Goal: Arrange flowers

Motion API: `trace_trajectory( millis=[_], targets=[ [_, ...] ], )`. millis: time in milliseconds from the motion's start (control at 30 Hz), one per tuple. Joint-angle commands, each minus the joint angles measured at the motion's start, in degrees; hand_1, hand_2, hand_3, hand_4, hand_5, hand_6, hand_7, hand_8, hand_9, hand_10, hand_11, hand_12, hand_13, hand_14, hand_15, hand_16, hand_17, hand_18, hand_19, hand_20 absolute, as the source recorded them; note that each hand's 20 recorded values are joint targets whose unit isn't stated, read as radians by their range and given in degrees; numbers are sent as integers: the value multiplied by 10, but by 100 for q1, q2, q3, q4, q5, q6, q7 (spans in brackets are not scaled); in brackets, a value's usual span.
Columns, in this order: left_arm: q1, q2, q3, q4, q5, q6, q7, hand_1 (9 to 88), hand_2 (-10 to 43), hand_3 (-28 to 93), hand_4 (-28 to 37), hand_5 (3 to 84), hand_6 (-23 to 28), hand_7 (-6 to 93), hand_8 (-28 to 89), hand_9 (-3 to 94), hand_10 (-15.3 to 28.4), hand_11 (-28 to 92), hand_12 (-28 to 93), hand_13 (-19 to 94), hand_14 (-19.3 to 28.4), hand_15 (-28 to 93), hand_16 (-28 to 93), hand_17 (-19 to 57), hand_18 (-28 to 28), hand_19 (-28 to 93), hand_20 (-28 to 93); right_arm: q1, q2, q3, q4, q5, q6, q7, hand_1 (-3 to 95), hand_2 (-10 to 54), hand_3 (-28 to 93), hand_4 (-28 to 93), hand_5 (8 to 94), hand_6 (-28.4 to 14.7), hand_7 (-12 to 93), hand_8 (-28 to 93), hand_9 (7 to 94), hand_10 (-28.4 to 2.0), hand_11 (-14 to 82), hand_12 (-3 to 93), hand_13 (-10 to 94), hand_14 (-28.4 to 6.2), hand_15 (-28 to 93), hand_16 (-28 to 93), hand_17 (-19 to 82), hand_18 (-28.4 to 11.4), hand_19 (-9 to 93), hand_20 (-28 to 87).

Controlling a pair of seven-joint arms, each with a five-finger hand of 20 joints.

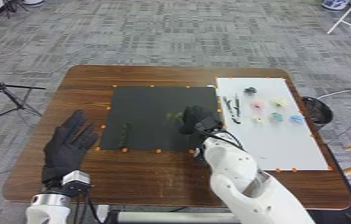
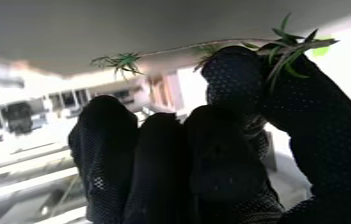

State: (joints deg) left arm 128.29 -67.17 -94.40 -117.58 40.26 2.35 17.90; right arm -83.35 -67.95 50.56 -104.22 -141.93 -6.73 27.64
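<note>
Flowers (image 1: pixel 258 105), pale and too small to make out in detail, lie spread on the white board (image 1: pixel 291 145) beside dark slender pieces (image 1: pixel 229 106) I can't identify. Over the black mat (image 1: pixel 154 97), the right hand (image 1: pixel 194 120) pinches a green sprig (image 2: pixel 229 42), finger and thumb hiding part of its stem. The left hand (image 1: pixel 63 145) is open and empty, fingers straight, left of the mat

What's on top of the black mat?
One green stem lies toward the left edge of the black mat. The right hand, pinching a leafy sprig, hides whatever is beneath it.
</note>
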Motion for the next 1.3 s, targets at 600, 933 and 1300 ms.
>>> trace_trajectory(
  millis=[600,933,1300],
  targets=[
    [-505,147,338,217,14,-304,-256,226,-76,670,-283,222,22,232,-119,172,96,134,190,143,138,77,90,-187,205,359,65,416,-752,-1038,952,-263,-540,400,395,-95,840,-107,815,3,534,233,933,-50,689,355,937,-20,863,309,668,-188,932,758],
    [-705,159,436,303,24,-397,-311,226,-75,669,-283,222,22,231,-118,172,96,133,192,143,138,75,90,-187,205,358,66,450,-856,-980,1210,-372,-320,512,399,-95,837,-111,814,2,525,240,933,-48,688,356,937,-20,862,308,668,-188,932,756],
    [-647,133,407,286,36,-410,-294,226,-75,669,-283,222,21,231,-118,171,95,130,193,143,138,76,91,-187,205,357,67,400,-853,-919,1147,-396,-730,437,385,-95,815,-130,812,11,513,206,928,-48,678,357,937,-19,851,318,660,-182,932,749]
  ],
)
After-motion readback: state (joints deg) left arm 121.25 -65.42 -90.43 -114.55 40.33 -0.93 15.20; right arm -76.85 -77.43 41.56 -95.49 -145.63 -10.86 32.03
